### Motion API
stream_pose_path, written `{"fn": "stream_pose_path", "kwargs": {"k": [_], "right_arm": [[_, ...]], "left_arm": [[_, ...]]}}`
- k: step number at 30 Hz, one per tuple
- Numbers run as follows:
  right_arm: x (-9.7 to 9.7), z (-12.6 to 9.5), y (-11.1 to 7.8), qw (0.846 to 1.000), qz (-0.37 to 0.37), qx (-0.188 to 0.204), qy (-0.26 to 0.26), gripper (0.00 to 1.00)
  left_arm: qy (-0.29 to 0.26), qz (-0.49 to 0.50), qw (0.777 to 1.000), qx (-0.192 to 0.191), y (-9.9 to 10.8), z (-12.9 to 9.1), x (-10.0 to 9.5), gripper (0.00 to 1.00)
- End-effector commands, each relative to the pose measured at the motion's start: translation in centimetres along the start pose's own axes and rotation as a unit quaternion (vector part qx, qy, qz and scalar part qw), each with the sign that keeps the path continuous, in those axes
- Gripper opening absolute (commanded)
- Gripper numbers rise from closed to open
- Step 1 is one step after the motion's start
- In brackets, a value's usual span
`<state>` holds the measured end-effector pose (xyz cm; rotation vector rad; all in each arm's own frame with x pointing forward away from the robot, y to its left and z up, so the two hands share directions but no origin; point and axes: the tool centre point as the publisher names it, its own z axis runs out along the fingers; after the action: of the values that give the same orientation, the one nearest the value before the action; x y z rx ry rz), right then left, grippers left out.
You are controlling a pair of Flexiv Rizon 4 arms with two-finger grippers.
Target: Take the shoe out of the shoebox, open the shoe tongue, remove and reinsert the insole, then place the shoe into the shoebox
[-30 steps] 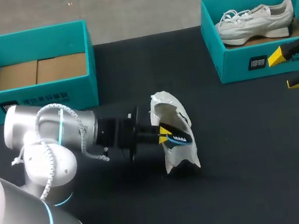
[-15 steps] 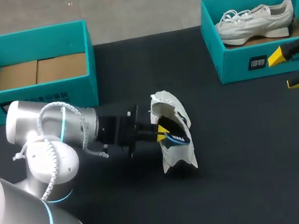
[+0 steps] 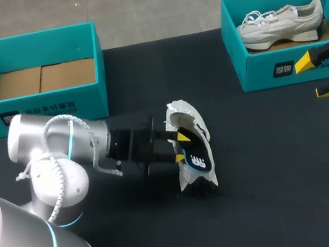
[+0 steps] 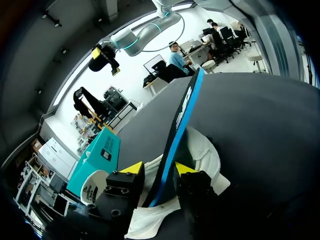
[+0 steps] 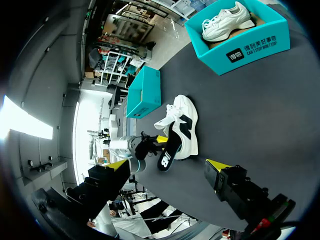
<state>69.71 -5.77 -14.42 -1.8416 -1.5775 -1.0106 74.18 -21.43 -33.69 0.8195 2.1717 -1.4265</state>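
Note:
A white shoe (image 3: 184, 123) stands on its sole in the middle of the black table, opening facing up. A black insole with a blue edge (image 3: 198, 154) sticks partly out of it. My left gripper (image 3: 181, 147) is at the shoe's opening, fingers apart. In the left wrist view the insole (image 4: 182, 115) stands edge-on between the yellow tips of the left gripper (image 4: 159, 168), with the shoe (image 4: 207, 155) under it. My right gripper (image 3: 315, 77) hangs open and empty at the right edge, in front of the right shoebox (image 3: 268, 69). It sees the shoe (image 5: 184, 122) from afar.
A teal shoebox (image 3: 43, 108) at the back left holds only a cardboard floor. The right shoebox holds a second white shoe (image 3: 280, 23). Bare black table lies between the boxes and in front of the shoe.
My left gripper went from shut on the insole to fingers apart. The insole now shows more of its black face and leans lower over the shoe.

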Motion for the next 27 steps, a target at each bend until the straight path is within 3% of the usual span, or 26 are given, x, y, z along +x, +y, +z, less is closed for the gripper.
{"fn": "stream_pose_path", "kwargs": {"k": [1, 4, 6, 27], "right_arm": [[0.0, 0.1, 0.0, 1.0, 0.001, 0.0, -0.001, 1.0], [0.0, 0.1, 0.0, 1.0, 0.001, 0.0, -0.001, 1.0], [0.0, 0.1, 0.0, 1.0, 0.001, 0.0, -0.001, 1.0], [0.0, 0.1, 0.0, 1.0, 0.001, 0.0, -0.001, 1.0]], "left_arm": [[-0.003, 0.002, 1.0, 0.0, -0.4, -0.5, 0.7, 0.25], [-0.001, 0.0, 1.0, 0.0, -0.2, -0.1, 0.8, 0.15], [0.001, 0.0, 1.0, 0.0, -0.1, 0.1, 0.8, 0.0], [-0.004, 0.011, 0.999, -0.038, 3.1, 1.3, -1.0, 0.0]]}}
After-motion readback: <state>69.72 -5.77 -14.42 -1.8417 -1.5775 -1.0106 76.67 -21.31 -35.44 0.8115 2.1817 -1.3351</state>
